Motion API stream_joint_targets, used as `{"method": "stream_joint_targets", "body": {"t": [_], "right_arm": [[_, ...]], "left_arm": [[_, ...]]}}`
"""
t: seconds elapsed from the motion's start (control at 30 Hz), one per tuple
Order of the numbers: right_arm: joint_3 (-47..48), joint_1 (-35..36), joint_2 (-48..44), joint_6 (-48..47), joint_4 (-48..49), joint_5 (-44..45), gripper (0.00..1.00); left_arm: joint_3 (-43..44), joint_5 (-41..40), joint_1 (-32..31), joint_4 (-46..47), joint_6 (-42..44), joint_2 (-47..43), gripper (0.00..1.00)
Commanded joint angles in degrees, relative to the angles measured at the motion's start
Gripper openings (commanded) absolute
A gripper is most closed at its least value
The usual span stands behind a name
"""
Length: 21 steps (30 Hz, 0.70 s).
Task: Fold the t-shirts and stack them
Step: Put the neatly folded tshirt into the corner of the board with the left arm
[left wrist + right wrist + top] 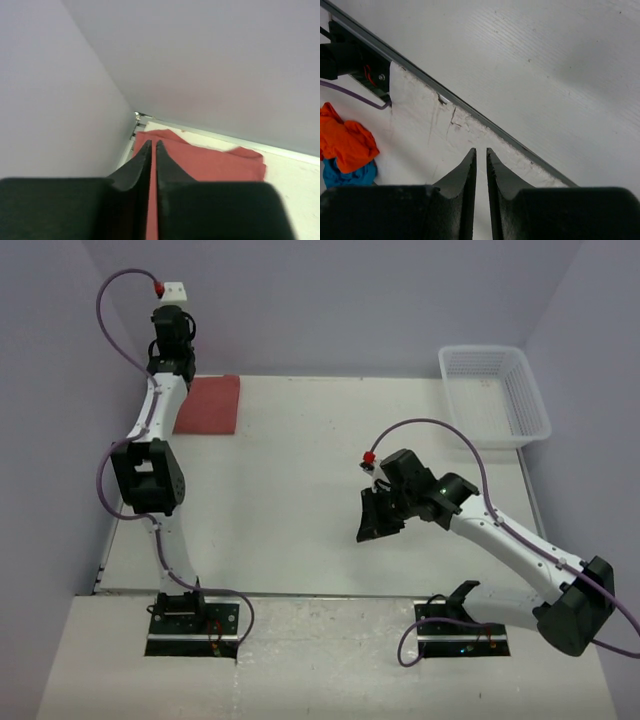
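A brick-red t-shirt (208, 405) lies folded into a flat rectangle at the table's far left corner. It also shows in the left wrist view (210, 162), under the fingers. My left gripper (176, 368) is raised above the shirt's left edge, close to the back wall. In its own view the left gripper (151, 142) has its jaws together with only a thin slit between them and holds nothing. My right gripper (378, 520) hangs over the front middle of the table. In its own view the right gripper (480, 150) is shut and empty, pointing at the table's near edge.
A white mesh basket (495, 395) stands at the far right corner. Purple walls close in the left, back and right sides. A bundle of orange and blue cloth (347, 150) lies off the table near the left arm's base (350, 60).
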Motion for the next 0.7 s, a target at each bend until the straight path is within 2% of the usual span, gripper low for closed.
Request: {"method": "stream_joint_targets", "body": {"t": [0.0,0.03,0.1,0.17,0.23,0.27,0.3,0.33,0.4,0.47,0.5,0.57,0.6,0.63,0.67], "right_arm": [[1.9,0.3,-2.4,1.2,-1.1,3.1,0.14],[1.8,0.2,-2.6,1.4,-1.0,3.9,0.11],[1.7,0.2,-3.5,1.8,-1.3,4.2,0.0],[1.2,0.2,-4.6,1.6,-1.5,5.7,0.0],[1.4,0.3,-4.5,1.0,-2.8,9.2,0.0],[1.6,0.3,-4.4,0.7,-3.7,10.8,0.0],[1.9,0.3,-4.4,0.2,-4.1,14.6,0.0],[1.9,0.3,-4.7,-0.1,-4.1,16.1,0.0],[1.9,0.2,-5.4,-0.7,-3.1,17.5,0.0],[1.4,0.2,-7.3,-0.8,0.0,17.4,0.0],[1.4,0.2,-7.8,-0.4,1.0,17.7,0.09],[1.5,0.1,-8.4,0.6,2.7,18.3,0.43],[1.6,0.1,-8.4,0.7,3.4,19.4,0.98],[1.3,0.2,-8.1,0.2,5.0,19.8,0.99],[1.4,0.2,-7.8,0.2,5.6,21.1,0.99]], "left_arm": [[7.3,6.0,0.8,-12.0,-7.0,2.9,0.0],[8.6,7.8,0.7,-16.4,-11.0,3.7,0.0],[12.8,11.5,0.7,-20.9,-13.9,6.4,0.0],[13.8,15.5,0.9,-26.1,-18.9,6.9,0.0],[7.8,18.5,0.7,-25.2,-23.2,4.0,0.0],[3.2,20.7,-0.1,-22.8,-24.1,-1.4,0.0],[-6.6,21.0,-0.6,-19.7,-24.9,-4.3,0.0],[-11.0,21.0,-1.2,-14.3,-25.9,-7.4,0.0],[-19.6,21.1,-2.9,-12.1,-25.8,-13.6,0.0],[-24.2,21.7,-4.5,-11.3,-26.1,-18.8,0.0],[-29.2,21.7,-4.9,-10.9,-25.9,-20.7,0.0],[-34.7,21.0,-5.6,-8.7,-25.6,-27.6,0.38],[-39.8,20.2,-5.9,-7.2,-24.9,-29.9,0.83],[-44.4,19.8,-6.2,-6.3,-24.2,-34.6,1.0],[-44.4,19.7,-6.2,-5.9,-23.4,-36.9,1.0]]}}
